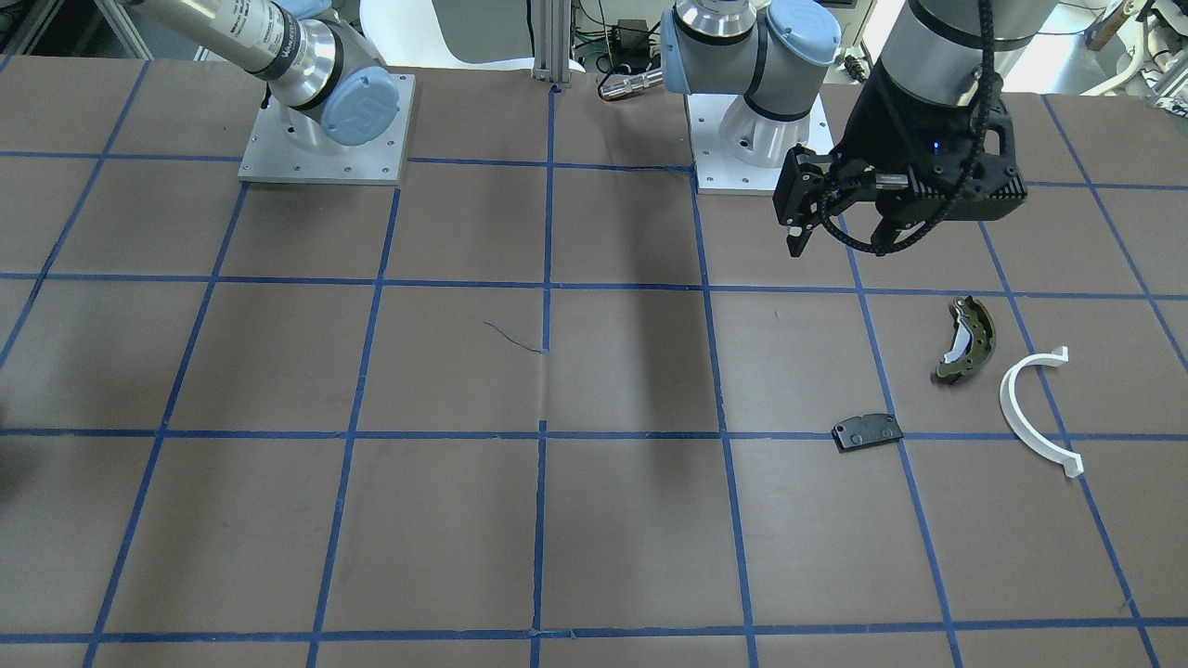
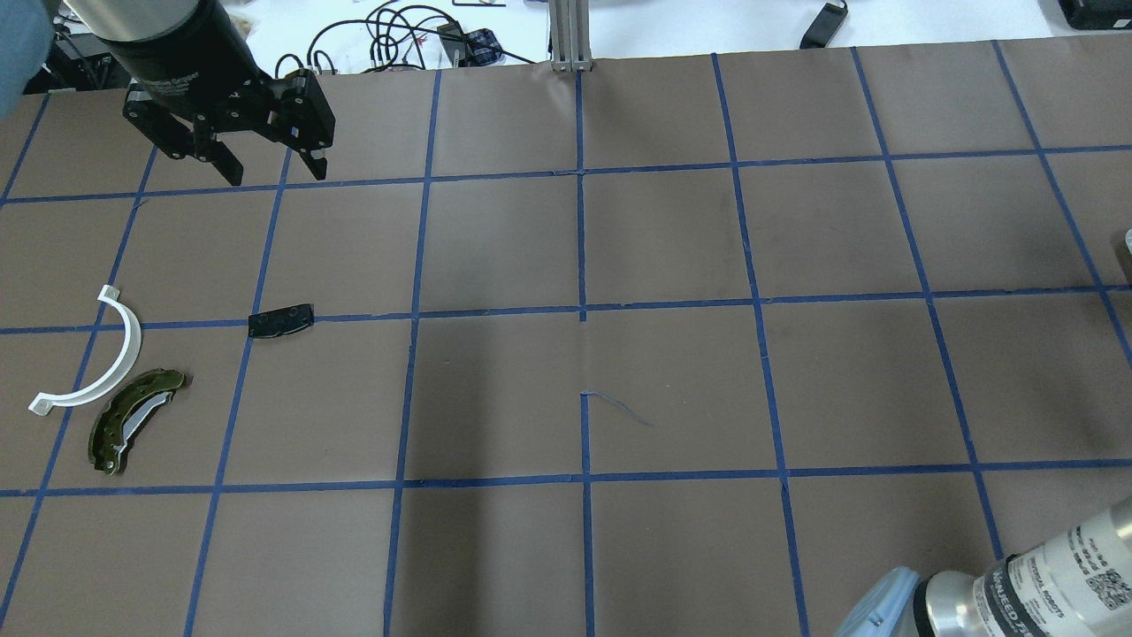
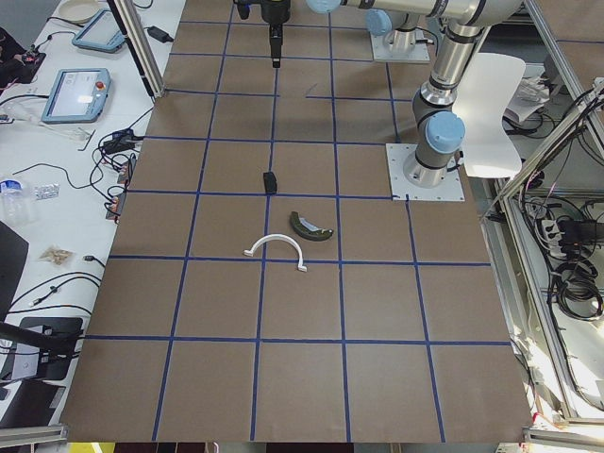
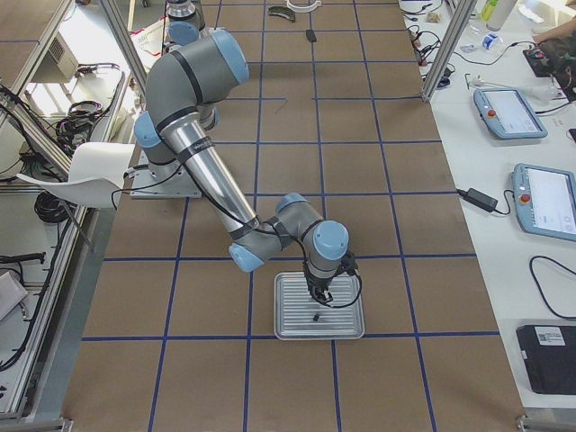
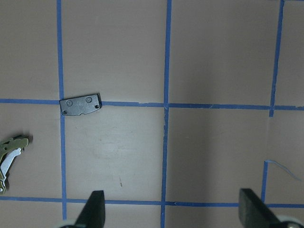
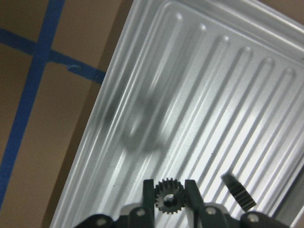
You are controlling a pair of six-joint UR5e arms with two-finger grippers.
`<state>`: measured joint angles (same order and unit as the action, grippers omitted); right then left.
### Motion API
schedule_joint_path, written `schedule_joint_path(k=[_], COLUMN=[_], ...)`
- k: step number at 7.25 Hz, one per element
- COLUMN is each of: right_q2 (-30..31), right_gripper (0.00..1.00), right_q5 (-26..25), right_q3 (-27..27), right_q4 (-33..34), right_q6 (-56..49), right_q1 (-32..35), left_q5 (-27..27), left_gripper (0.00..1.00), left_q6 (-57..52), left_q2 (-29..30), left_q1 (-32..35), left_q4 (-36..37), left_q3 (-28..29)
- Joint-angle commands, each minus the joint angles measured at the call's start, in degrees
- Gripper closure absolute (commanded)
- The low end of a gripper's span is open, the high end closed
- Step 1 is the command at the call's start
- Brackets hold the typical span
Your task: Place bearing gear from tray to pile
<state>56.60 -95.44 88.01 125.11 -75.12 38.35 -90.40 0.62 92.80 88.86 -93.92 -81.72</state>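
Observation:
My right gripper (image 6: pixel 170 190) is shut on a small black toothed bearing gear (image 6: pixel 170 197) and holds it just above the ribbed silver tray (image 6: pixel 228 95). In the exterior right view the gripper (image 4: pixel 317 295) hangs over the tray (image 4: pixel 292 328). The pile lies far off on the robot's left: an olive brake shoe (image 2: pixel 133 420), a white half-ring (image 2: pixel 124 354) and a black pad (image 2: pixel 280 320). My left gripper (image 2: pixel 265 172) is open and empty, high above the table beyond the pad (image 5: pixel 80 104).
A second small dark toothed piece (image 6: pixel 237 190) lies on the tray beside the gripper. The brown table (image 2: pixel 672 380) carries a grid of blue tape. The two arm bases (image 1: pixel 325 139) (image 1: pixel 756 148) stand at the robot's edge.

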Motion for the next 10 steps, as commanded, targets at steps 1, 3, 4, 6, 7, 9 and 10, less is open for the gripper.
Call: schedule_joint_path(k=[1, 3, 4, 6, 7, 9, 10], right_q2=[5.6, 13.0, 14.7, 18.3, 20.3, 22.4, 22.2], right_gripper=[1.00, 1.00, 1.00, 1.00, 1.00, 1.00, 1.00], right_q5=[1.0, 3.0, 3.1, 8.4, 10.5, 10.6, 10.6], right_q3=[0.2, 0.6, 0.6, 3.6, 6.8, 9.9, 10.0], right_q4=[-7.5, -19.1, -21.5, -24.2, -23.5, -23.0, -21.2], right_q6=[7.6, 21.5, 27.2, 41.8, 47.5, 60.1, 67.9], right_q1=[3.0, 10.1, 14.5, 23.4, 28.1, 36.8, 42.4], left_q5=[0.0, 0.0, 0.0, 0.0, -0.2, 0.0, 0.0], left_gripper=[0.00, 0.00, 0.00, 0.03, 0.82, 0.00, 0.00], left_q6=[0.2, 0.2, 0.2, -0.1, -0.3, 0.2, 0.2], left_q2=[-0.2, -0.2, -0.2, 0.0, 0.2, -0.2, -0.2], left_q1=[0.0, 0.0, 0.0, 0.0, 0.0, 0.0, 0.0], left_q4=[-0.1, -0.4, -0.4, -0.2, 0.0, -0.5, -0.5], left_q3=[-0.1, -0.1, -0.1, -0.1, 0.7, -0.1, -0.1])
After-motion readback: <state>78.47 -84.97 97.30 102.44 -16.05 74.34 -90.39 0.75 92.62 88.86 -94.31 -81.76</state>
